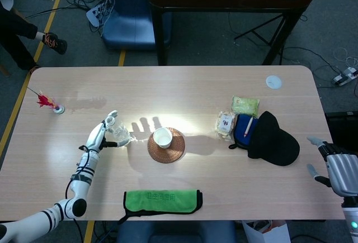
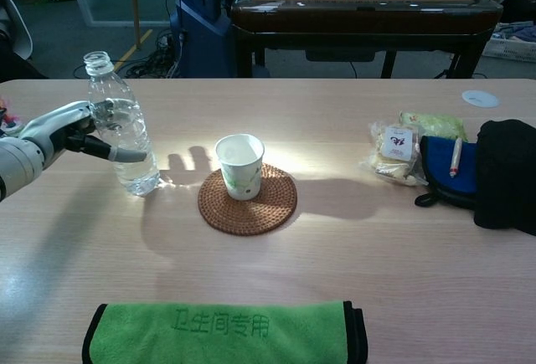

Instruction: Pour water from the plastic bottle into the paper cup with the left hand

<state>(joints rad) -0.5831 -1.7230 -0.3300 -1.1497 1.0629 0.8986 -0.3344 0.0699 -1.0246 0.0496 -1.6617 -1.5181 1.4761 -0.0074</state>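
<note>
The clear plastic bottle (image 2: 126, 134), capless and partly filled, stands upright on the table left of the white paper cup (image 2: 239, 163). The cup sits on a round woven coaster (image 2: 251, 209). My left hand (image 2: 71, 130) is open around the bottle from its left side, thumb in front and fingers behind. From the head view, the bottle (image 1: 116, 131) and left hand (image 1: 99, 137) lie a short way left of the cup (image 1: 163, 137). My right hand (image 1: 338, 173) hangs past the table's right edge, fingers spread, holding nothing.
A folded green cloth (image 2: 222, 330) lies at the near edge. Snack packets (image 2: 394, 151), a blue pouch (image 2: 448, 171) and a black cap (image 2: 507, 176) crowd the right side. A white lid (image 1: 273, 81) sits far right; a small red ornament (image 1: 46, 101) far left.
</note>
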